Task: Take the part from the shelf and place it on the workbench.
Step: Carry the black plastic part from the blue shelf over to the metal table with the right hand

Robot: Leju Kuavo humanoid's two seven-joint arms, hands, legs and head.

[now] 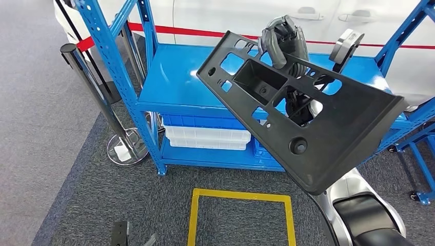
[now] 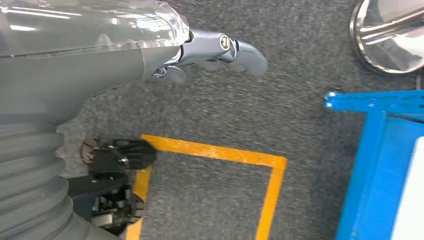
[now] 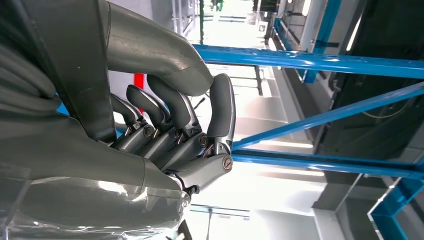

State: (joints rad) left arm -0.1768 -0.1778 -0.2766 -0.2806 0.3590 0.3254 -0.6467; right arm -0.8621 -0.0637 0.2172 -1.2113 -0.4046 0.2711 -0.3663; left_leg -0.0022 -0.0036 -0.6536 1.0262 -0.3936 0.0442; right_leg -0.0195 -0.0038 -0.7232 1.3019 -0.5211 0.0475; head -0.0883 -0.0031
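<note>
The part [image 1: 328, 128] is a large flat black plastic panel with rectangular cut-outs and a deep pocket. It hangs tilted in the air in front of the blue shelf [image 1: 174, 82], above the floor. My right hand [image 1: 282, 43] grips its far upper edge, with my silver right arm below it. The right wrist view shows the fingers [image 3: 170, 120] curled over the dark edge of the part [image 3: 65, 60]. My left hand [image 2: 200, 47] hangs low over the grey carpet, its fingers stretched out and holding nothing.
White and blue bins [image 1: 205, 136] sit on the shelf's lower level. A chrome stanchion [image 1: 97, 87] stands left of the shelf. A yellow square [image 1: 241, 195] is taped on the carpet in front. A white car is behind, and another blue rack [image 1: 415, 154] is at the right.
</note>
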